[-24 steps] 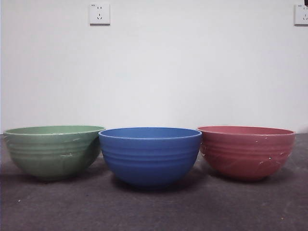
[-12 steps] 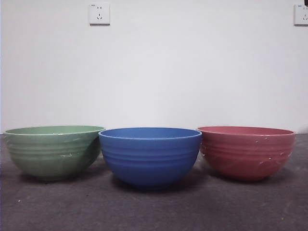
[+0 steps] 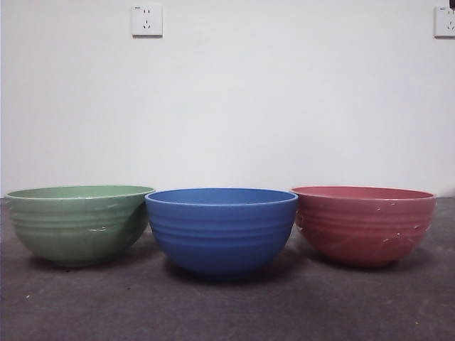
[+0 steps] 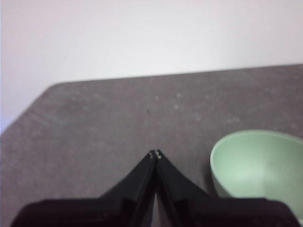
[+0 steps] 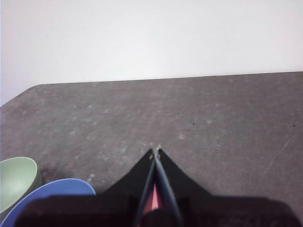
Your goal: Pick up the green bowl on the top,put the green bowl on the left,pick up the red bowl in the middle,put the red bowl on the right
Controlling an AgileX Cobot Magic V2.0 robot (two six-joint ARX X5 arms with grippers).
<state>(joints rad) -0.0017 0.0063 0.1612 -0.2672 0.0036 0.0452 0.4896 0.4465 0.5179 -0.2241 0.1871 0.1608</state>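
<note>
Three ribbed bowls stand side by side on the table in the front view. The green bowl (image 3: 79, 224) is on the left and the red bowl (image 3: 364, 224) on the right, each upright and empty. My left gripper (image 4: 155, 154) is shut with nothing in it, hanging over bare table beside the green bowl (image 4: 258, 170). Also shut and empty, my right gripper (image 5: 155, 150) is raised over the table; a sliver of the red bowl (image 5: 154, 201) shows between its jaws, with the green bowl (image 5: 16, 179) off to one side. Neither arm appears in the front view.
A blue ribbed bowl (image 3: 222, 229) stands in the middle between the other two, nearly touching both; its rim (image 5: 47, 201) also shows in the right wrist view. The grey table (image 3: 227, 305) meets a white wall carrying two sockets (image 3: 147, 20).
</note>
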